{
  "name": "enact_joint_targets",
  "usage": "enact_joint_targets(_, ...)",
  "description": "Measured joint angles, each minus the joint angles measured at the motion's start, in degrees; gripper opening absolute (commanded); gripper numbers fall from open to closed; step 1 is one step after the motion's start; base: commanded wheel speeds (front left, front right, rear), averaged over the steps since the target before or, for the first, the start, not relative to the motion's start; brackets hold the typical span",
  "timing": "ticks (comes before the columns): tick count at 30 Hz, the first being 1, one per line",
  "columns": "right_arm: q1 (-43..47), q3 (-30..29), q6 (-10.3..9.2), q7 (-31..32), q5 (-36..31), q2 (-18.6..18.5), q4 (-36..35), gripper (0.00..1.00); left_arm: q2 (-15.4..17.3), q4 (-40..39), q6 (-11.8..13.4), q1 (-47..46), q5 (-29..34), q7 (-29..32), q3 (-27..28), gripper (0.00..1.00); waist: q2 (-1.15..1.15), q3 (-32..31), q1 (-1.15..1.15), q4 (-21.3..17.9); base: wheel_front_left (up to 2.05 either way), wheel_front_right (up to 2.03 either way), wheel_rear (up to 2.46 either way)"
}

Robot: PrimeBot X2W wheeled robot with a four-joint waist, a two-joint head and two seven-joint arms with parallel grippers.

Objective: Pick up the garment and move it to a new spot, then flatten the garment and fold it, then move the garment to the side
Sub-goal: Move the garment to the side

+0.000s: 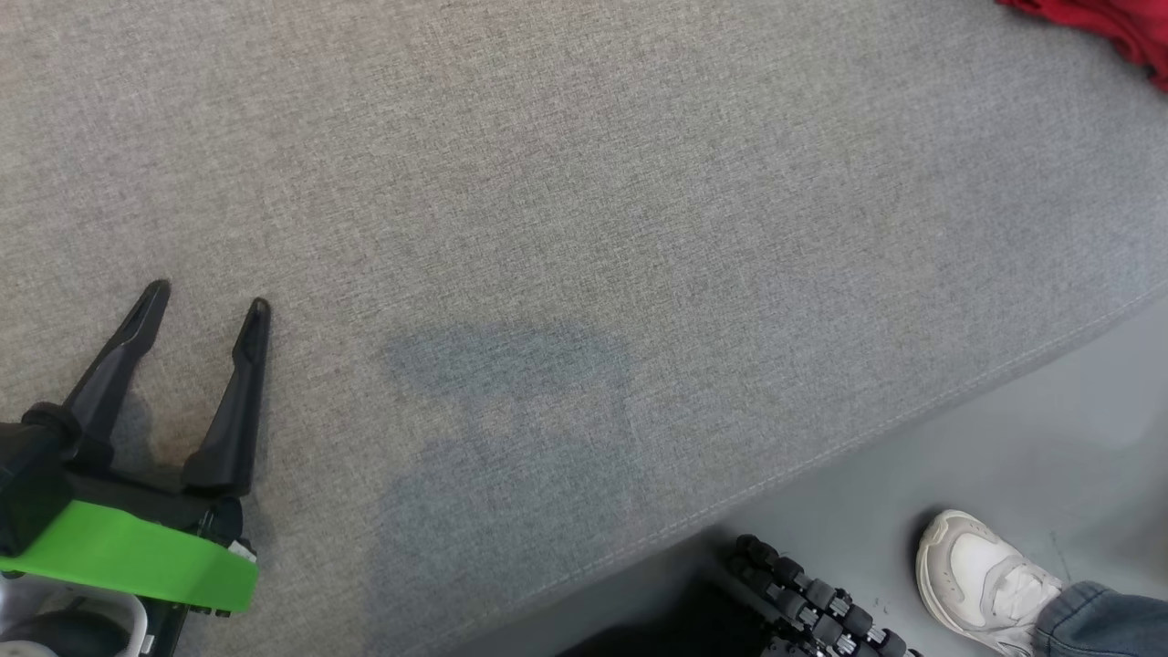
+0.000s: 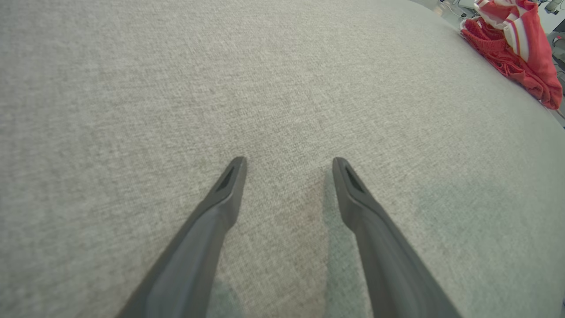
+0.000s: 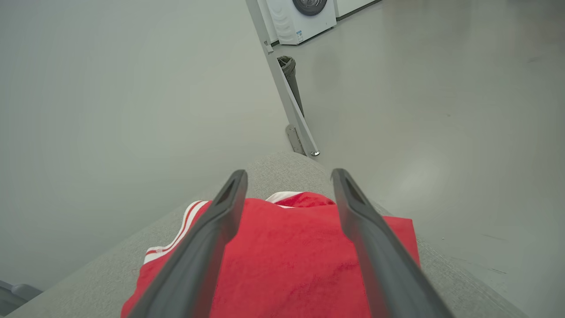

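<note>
light: bright, even, diffuse | shadows: soft dark patch on grey cushion (image 1: 511,383), faint one under left gripper (image 1: 210,297) | glare: pale sheen on floor (image 3: 419,176) | distortion: wrist views bow at edges

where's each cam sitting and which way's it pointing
Head view: on the head, looking down on the grey cushion; left jaws spread at lower left, a person's shoe lower right.
Left wrist view: along its spread jaws, across the cushion.
Right wrist view: over the garment, facing floor and washing machine; right jaws spread.
Shared: all three catch the garment.
</note>
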Motion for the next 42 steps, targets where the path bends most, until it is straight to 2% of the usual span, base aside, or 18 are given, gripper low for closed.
enact_joint_targets(7,0.7,1.7,0.48,-3.5,-2.9,0.0,-2.4,1.00,-1.6,2.8,0.0,-0.8,-0.5,-0.7,-1.2,1.00,0.00,-2.0,0.00,0.7,0.00,0.00,0.00)
enact_joint_targets(12,3.6,2.8,0.57,-8.2,-7.1,-0.5,-5.5,1.00,-4.4,5.7,-0.6,-1.5,-1.4,-2.4,-3.0,1.00,0.00,-4.3,0.00,1.8,0.00,0.00,0.00)
enact_joint_targets(18,7.6,3.8,0.45,-9.6,-13.8,-3.1,-8.6,1.00,-8.2,10.4,-0.8,-1.8,-1.9,-5.8,-4.5,1.00,0.00,-8.3,0.00,4.7,0.00,0.00,0.00)
enact_joint_targets(24,10.9,4.1,-2.12,-9.8,-18.5,-3.5,-11.1,1.00,-9.6,14.5,-0.8,-1.9,-1.9,-9.0,-3.7,1.00,0.00,-12.0,0.00,8.3,0.00,0.00,0.00)
enact_joint_targets(34,18.3,5.5,-6.17,-9.8,-23.1,-2.8,-13.0,1.00,-9.9,21.2,-1.3,-3.1,0.1,-12.4,-4.3,1.00,0.00,-18.8,0.00,15.1,0.00,0.00,0.00)
enact_joint_targets(42,24.2,9.9,-8.36,-9.8,-25.8,1.9,-14.9,1.00,-8.9,25.6,-1.3,-3.3,3.7,-15.3,-4.0,1.00,0.00,-25.4,0.00,19.5,0.00,0.00,0.00)
